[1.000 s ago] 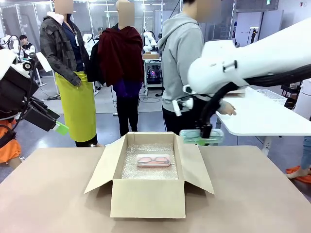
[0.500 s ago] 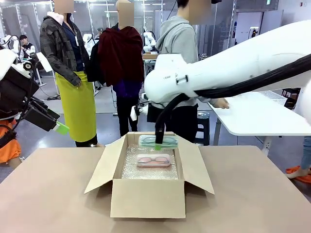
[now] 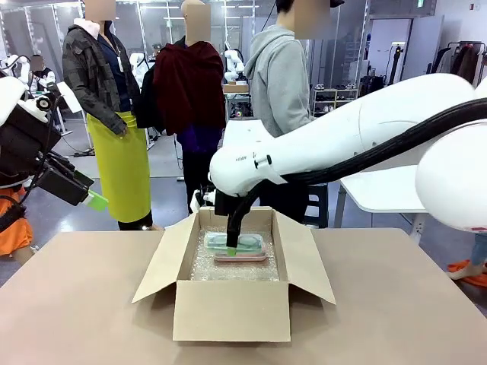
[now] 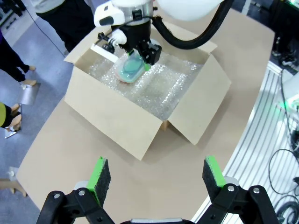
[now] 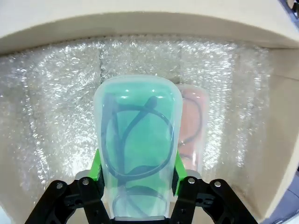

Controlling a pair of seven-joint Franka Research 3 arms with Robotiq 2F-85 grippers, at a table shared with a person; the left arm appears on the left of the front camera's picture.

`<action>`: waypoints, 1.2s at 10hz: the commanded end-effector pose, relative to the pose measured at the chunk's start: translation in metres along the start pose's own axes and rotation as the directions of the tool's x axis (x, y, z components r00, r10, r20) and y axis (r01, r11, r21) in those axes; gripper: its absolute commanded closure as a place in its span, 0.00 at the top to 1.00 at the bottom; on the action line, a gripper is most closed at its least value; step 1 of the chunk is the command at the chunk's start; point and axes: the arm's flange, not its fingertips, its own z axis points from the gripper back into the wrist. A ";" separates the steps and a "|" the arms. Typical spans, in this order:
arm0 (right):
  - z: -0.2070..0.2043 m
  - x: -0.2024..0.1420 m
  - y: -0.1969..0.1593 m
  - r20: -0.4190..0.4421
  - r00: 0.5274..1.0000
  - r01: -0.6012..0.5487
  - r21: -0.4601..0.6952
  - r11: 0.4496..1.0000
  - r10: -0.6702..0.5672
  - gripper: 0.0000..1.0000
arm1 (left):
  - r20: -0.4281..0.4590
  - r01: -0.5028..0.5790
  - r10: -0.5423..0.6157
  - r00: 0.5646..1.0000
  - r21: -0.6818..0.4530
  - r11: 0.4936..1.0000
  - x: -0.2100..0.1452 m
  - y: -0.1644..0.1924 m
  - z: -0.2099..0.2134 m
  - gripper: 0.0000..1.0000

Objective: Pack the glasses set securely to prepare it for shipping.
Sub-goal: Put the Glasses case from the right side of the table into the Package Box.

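An open cardboard box [image 3: 232, 308] lined with bubble wrap [image 5: 51, 107] stands mid-table. The pale pink glasses case [image 3: 245, 258] lies flat on the wrap at the back of the box. My right gripper [image 3: 232, 245] reaches down into the box, shut on the mint green glasses case [image 3: 237, 242]. The right wrist view shows the green case [image 5: 138, 140] pinched between the green pads, overlapping the pink case [image 5: 192, 126]; I cannot tell whether they touch. My left gripper [image 4: 156, 172] hangs open and empty high to the box's left [image 3: 84, 194].
The box flaps [image 3: 156, 266] spread out to both sides. A person in a grey hoodie [image 3: 283, 84] stands just beyond the table's far edge. A white table [image 3: 384, 190] stands behind on the right. Bare tabletop [image 3: 403, 304] surrounds the box.
My right arm has swung left from beside the box's right flap and come down into the box with the green case. The left arm has not moved.
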 end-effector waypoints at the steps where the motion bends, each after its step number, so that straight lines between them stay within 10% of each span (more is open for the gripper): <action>1: -0.013 0.003 0.005 -0.018 0.999 0.027 0.039 0.999 -0.026 0.63 | 0.007 0.004 -0.004 1.000 -0.003 1.000 -0.001 0.000 0.001 1.00; 12: -0.040 0.003 0.011 -0.010 1.000 0.010 0.071 0.997 -0.010 0.69 | 0.007 0.004 -0.004 1.000 -0.003 1.000 -0.001 0.000 0.001 1.00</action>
